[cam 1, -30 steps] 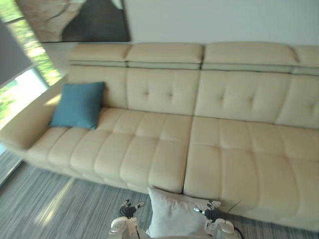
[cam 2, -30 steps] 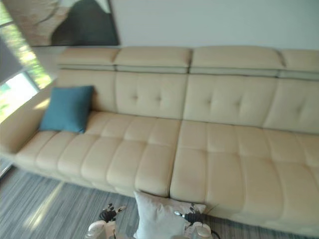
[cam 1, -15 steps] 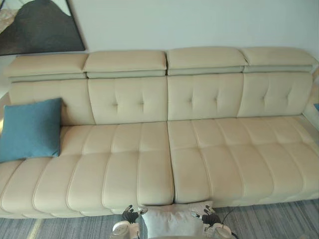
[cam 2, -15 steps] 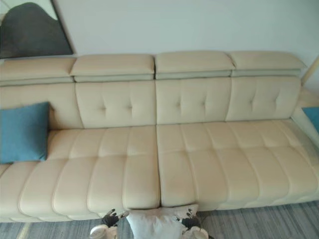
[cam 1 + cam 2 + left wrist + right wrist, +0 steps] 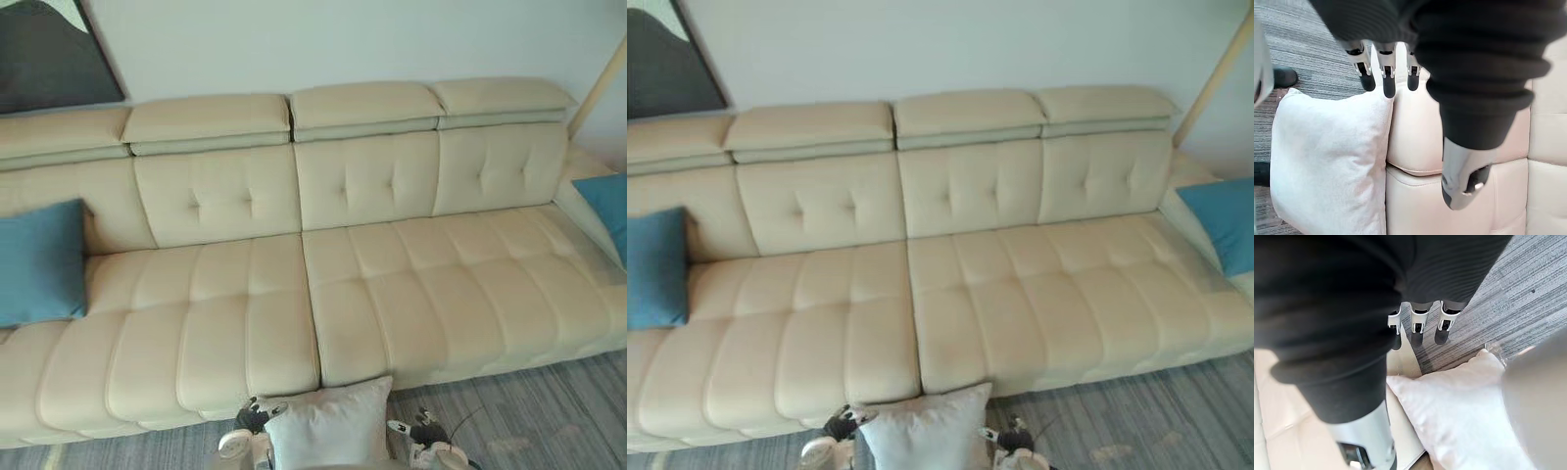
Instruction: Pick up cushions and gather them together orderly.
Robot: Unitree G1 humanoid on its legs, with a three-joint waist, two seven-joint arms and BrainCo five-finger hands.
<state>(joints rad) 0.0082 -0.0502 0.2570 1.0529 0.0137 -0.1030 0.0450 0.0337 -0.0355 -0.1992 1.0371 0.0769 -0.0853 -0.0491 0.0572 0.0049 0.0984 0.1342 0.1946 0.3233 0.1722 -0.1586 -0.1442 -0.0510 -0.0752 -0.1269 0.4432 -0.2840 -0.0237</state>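
Risk, as judged: the white cushion [image 5: 328, 431] appeared to be leaning against the sofa front with no curled grasp, only two open hands beside it. A slackening of either arm would likely leave it leaning there. The soft filling could also be expected to sag and twist out of line. The left-end blue cushion [image 5: 39, 262] and the right-end blue cushion [image 5: 607, 201] were noted at opposite ends of the sofa [image 5: 294, 313], well apart. A long carry was therefore judged likely, during which the load could be knocked against the seat front just beside it.

Left robot hand [image 5: 253, 419]: seen at the white cushion's left edge. Its fingers [image 5: 1388, 83] were held straight, thumb [image 5: 1462, 181] apart, nothing wrapped.

Right robot hand [image 5: 423, 431]: seen just beside the cushion's right edge, fingers [image 5: 1418, 330] likewise straight. Firm contact on that side could not be made out.

The white cushion was recorded low before the sofa's middle, between both hands.
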